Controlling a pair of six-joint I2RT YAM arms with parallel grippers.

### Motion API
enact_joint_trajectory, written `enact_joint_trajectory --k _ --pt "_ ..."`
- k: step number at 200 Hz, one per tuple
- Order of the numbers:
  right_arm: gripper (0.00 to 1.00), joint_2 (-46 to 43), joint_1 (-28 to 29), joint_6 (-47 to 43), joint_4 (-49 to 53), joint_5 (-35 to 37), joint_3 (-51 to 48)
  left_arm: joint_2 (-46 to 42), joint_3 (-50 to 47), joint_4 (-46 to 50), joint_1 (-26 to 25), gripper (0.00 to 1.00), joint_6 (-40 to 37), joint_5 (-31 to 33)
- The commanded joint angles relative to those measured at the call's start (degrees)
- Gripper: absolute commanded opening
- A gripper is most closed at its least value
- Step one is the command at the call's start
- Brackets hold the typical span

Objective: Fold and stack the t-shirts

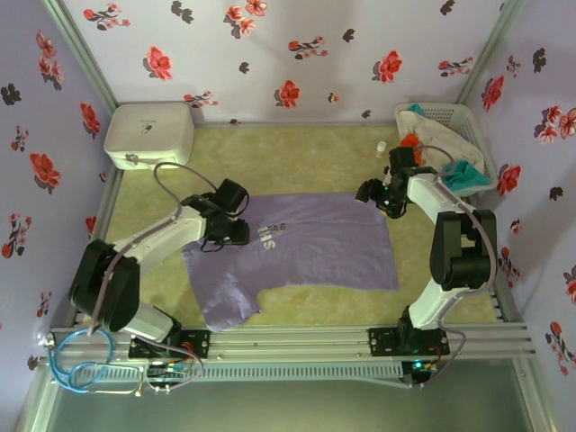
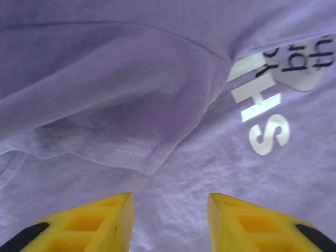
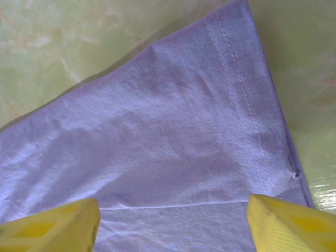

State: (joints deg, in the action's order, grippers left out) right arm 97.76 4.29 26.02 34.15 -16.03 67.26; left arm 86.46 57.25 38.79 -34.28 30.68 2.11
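Left gripper (image 2: 169, 199) hovers above t-shirt (image 2: 131, 79) lettered, seemingly, "SH".

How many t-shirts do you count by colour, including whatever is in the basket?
Lavender-purple t-shirt, flat on the mat: 1
Orange t-shirt, in the basket: 1
Teal t-shirt, in the basket: 1
Off-white t-shirt, in the basket: 1
Total: 4, though the basket pile is bunched, so more may hide.

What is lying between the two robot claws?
The purple t-shirt lies spread flat between the left gripper and the right gripper, seen in the top view.
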Motion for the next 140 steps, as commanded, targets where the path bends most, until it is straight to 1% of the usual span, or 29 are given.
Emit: enact_joint_trajectory --k 1,27,80,140 --pt "0.75 0.4 0.3 0.4 -0.8 0.7 0.6 3.1 0.3 -1.8 -1.7 0.4 -2.4 4.6" --pt "0.75 0.5 0.3 0.4 -0.8 0.7 0.0 7.0 1.8 -1.7 -2.5 0.39 -3.5 6.9" --pt "0.75 0.6 0.3 0.7 -1.1 0.5 -0.7 11.4 3.3 -1.8 -2.7 0.29 -3.4 9.3" --pt "0.74 1.5 0.2 0.7 -0.9 0.3 -0.3 11.7 4.1 0.1 -3.1 0.02 -3.3 10.0"
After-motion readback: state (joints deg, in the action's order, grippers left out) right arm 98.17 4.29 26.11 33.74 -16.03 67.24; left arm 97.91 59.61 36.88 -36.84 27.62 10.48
